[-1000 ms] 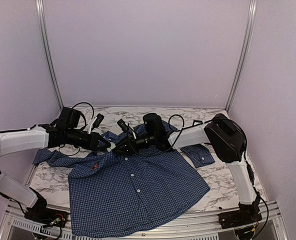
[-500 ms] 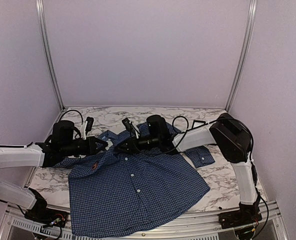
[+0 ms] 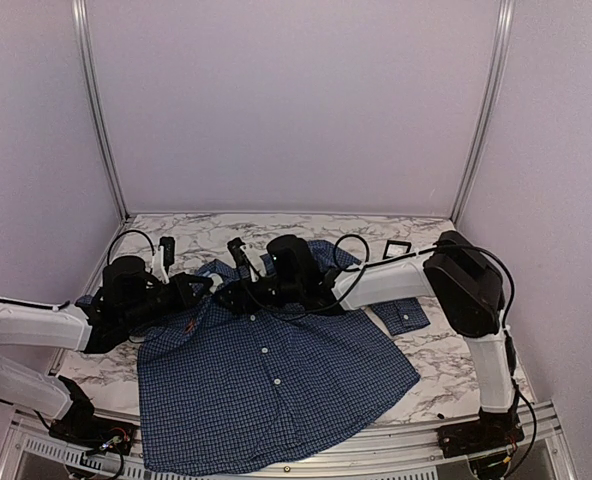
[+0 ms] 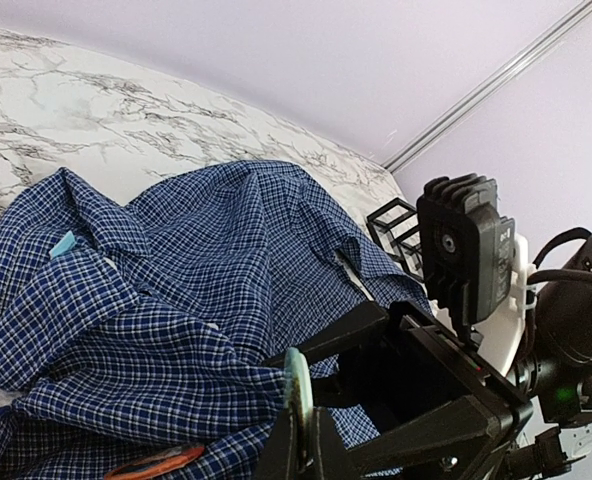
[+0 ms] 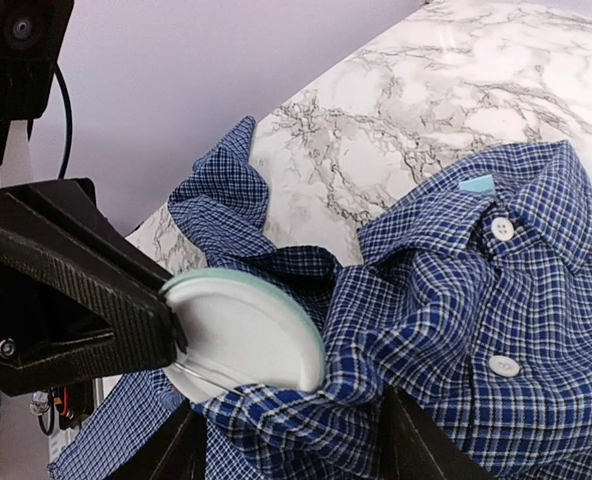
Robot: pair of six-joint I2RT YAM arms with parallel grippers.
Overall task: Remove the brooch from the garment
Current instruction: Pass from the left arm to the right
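The garment (image 3: 276,380), a dark blue checked shirt, lies spread on the marble table, with its collar end bunched up between the two grippers. The brooch (image 5: 241,335) is a round disc with a white back and a pale green rim (image 4: 298,375). My left gripper (image 4: 302,425) is shut on its edge. A thin wire pin on its back runs into the cloth. My right gripper (image 5: 291,435) faces it, open, with a raised fold of shirt lying between its fingers. Seen from above, both gripper tips meet near the collar (image 3: 224,290).
A small black wire frame (image 3: 397,247) stands at the back right of the table (image 3: 431,375). A shirt cuff (image 3: 401,310) lies out to the right. A red-orange mark (image 4: 156,462) shows on the shirt just below the brooch. Metal posts rise at both back corners.
The left arm has turned its gripper nearly in place, still gripping the brooch. The right gripper has moved slightly leftward, and its jaws have spread wider around the fold.
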